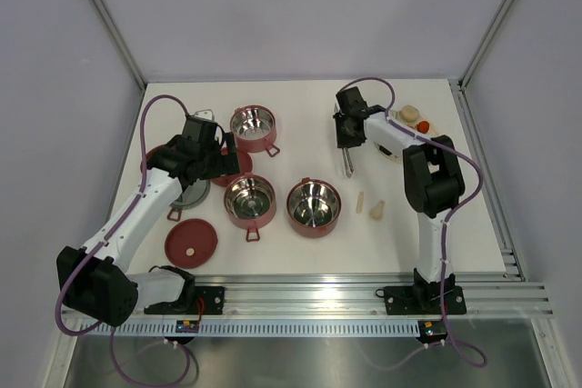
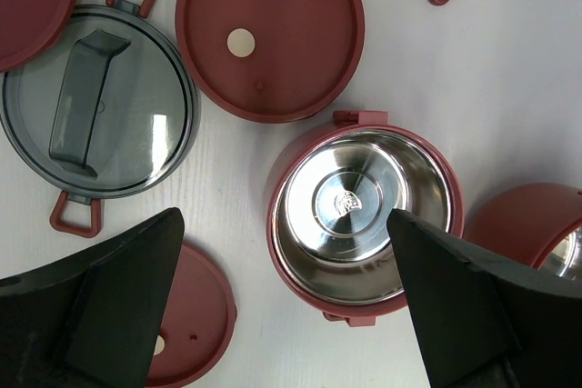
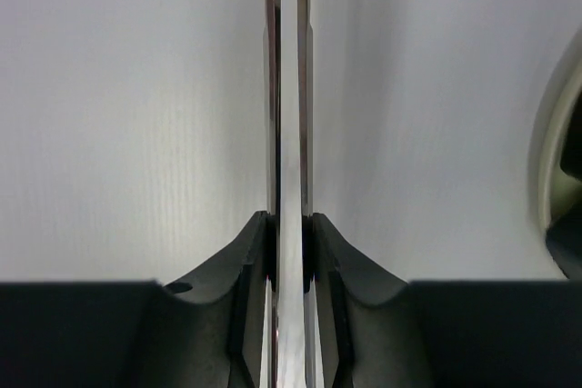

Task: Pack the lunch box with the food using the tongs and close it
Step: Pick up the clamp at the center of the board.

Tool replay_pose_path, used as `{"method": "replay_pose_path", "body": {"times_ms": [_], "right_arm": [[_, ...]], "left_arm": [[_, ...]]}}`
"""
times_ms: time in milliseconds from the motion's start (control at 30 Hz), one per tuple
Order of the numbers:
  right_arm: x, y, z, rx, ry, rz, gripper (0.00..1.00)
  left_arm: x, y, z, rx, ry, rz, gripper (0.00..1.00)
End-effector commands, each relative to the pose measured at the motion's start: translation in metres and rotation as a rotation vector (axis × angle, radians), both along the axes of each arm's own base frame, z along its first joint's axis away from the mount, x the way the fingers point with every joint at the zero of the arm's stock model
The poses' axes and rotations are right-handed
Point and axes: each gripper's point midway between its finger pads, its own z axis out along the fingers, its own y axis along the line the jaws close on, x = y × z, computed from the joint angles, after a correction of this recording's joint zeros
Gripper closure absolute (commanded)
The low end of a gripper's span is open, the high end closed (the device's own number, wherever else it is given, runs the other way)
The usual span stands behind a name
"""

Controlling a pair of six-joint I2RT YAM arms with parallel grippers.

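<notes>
Right gripper has its fingers pinched onto the tongs, both blades pressed together. Seen from above, the tongs run lengthwise toward the near table edge, beyond and right of the rightmost steel bowl. Left gripper hovers spread wide above another bowl.

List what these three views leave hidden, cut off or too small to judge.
- Top view: the food on the plate is too small to identify; the right arm covers part of the plate.
- Top view: the left arm hides much of the grey lid.
- Right wrist view: the tongs run off the top edge, tips unseen; the right gripper clamps them.
- Left wrist view: the left gripper's fingers cover a red lid and the bowl edge.
</notes>
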Motion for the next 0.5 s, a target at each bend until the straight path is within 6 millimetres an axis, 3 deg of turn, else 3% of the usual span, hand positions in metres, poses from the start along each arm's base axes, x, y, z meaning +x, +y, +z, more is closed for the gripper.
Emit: {"method": "replay_pose_path", "body": {"times_ms": [0,267,467], "right_arm": [[-0.014,0.011,0.083,0.112,-0.077,-0.012,0.72],[-0.066,-0.001,0.142,0.185,-0.064,-0.055,0.72],[-0.104,-0.020,0.151,0.153,0.005,-0.095,0.71]], "left_arm": [[0.012,-0.008,0.014,-0.035,-0.056,-0.020,0.01],[0.010,-0.008,0.014,-0.033,-0.054,-0.023,0.01],[0.008,-0.006,0.016,-0.032,-0.053,-0.015,0.01]]}}
